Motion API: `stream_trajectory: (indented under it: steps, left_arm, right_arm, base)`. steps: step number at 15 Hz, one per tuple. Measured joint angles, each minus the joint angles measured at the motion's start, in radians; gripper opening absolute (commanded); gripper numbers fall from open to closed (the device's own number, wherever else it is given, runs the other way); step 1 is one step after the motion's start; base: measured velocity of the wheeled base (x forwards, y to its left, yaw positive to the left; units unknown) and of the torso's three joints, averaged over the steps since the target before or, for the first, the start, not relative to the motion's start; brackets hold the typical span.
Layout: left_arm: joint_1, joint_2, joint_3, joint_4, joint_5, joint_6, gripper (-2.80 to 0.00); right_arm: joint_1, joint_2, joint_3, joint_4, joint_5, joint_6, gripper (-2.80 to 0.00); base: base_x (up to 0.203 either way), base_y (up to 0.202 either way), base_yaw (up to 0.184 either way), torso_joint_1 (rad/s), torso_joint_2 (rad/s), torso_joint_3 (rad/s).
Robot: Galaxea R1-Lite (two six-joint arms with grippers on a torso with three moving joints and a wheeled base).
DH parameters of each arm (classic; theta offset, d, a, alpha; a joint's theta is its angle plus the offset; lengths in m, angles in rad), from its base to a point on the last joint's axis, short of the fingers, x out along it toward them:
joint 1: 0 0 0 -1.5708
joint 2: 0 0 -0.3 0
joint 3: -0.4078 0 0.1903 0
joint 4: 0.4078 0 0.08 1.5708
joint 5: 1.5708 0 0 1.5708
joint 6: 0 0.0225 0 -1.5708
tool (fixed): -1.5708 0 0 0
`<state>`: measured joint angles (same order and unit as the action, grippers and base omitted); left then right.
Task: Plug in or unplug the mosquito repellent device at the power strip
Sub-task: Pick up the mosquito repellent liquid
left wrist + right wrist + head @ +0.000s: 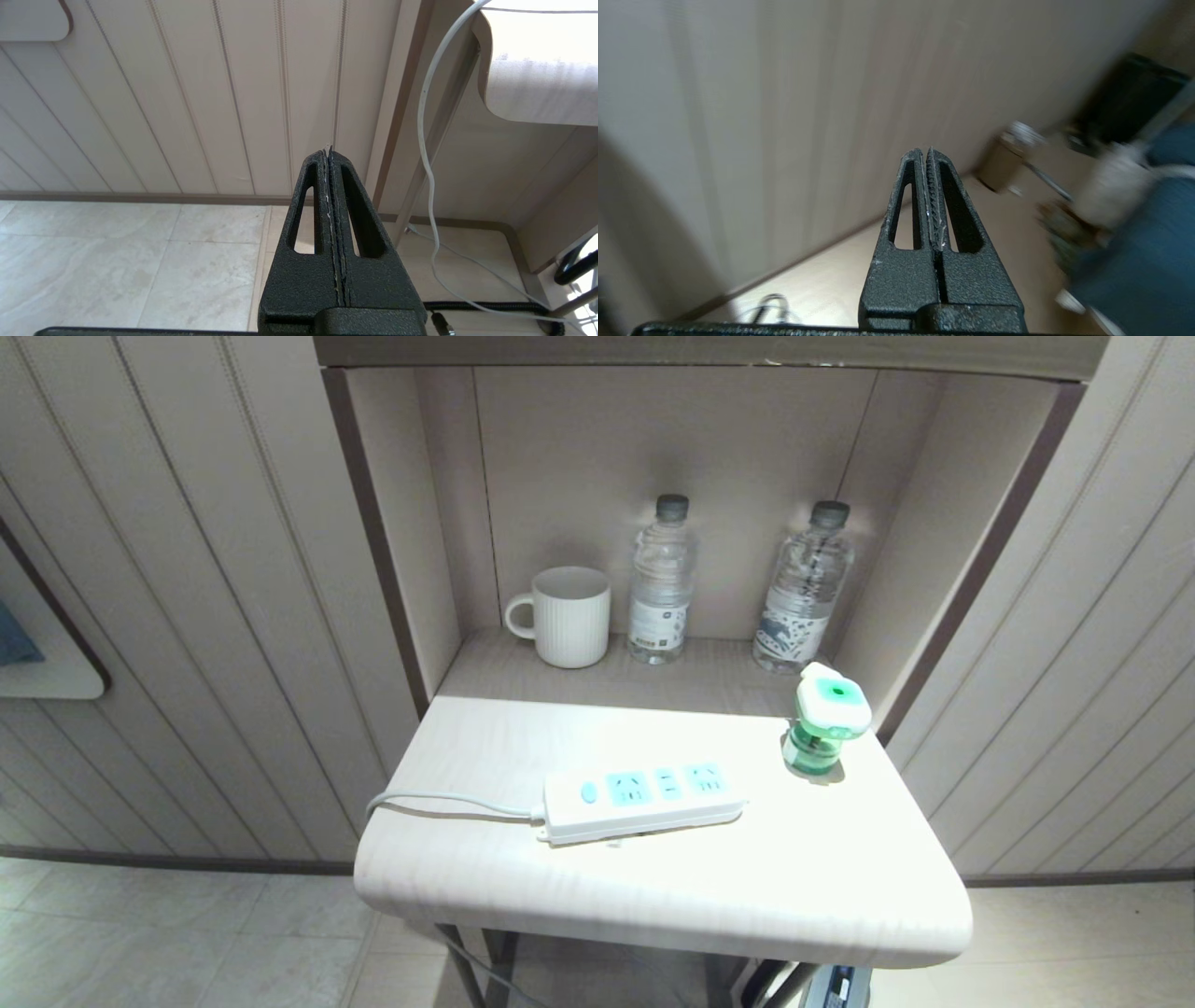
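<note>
Jaws of both grippers pressed together, empty | head-only: mosquito repellent device (pixel 827 719) unplugged beside power strip (pixel 642 800)

**What we count**

We see one power strip (pixel 642 796) with one cord (pixel 448 805). We see one repellent device (pixel 827 719). There are two water bottles, one (pixel 662 581) and another (pixel 804 588). There is one white mug (pixel 565 616). The strip and the device sit on one table (pixel 653 896), the rest on the shelf behind it. We count two grippers, the left (pixel 329 150) and the right (pixel 924 151).
</note>
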<state>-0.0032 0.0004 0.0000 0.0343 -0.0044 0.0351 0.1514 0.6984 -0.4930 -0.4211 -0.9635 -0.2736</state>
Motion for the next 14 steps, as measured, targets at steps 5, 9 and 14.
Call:
stream_trajectory:
  steps: [5, 9, 14]
  left_arm:
    - [0.000, 0.000, 0.000, 0.000, 0.000, 0.000, -2.80]
    - [0.000, 0.000, 0.000, 0.000, 0.000, 0.000, -2.80]
    - [0.000, 0.000, 0.000, 0.000, 0.000, 0.000, -2.80]
  right_arm:
    - [-0.045, -0.195, 0.250, 0.005, 0.120, 0.105, -2.80]
    - [-0.034, -0.262, 0.415, 0.008, 0.176, 0.194, -2.80]
    - [-0.039, -0.392, 0.491, 0.135, 0.252, 0.277, -2.80]
  base:
    - [0.000, 0.000, 0.000, 0.000, 0.00, 0.000]
    - [0.000, 0.000, 0.000, 0.000, 0.00, 0.000]
    - [0.000, 0.000, 0.000, 0.000, 0.00, 0.000]
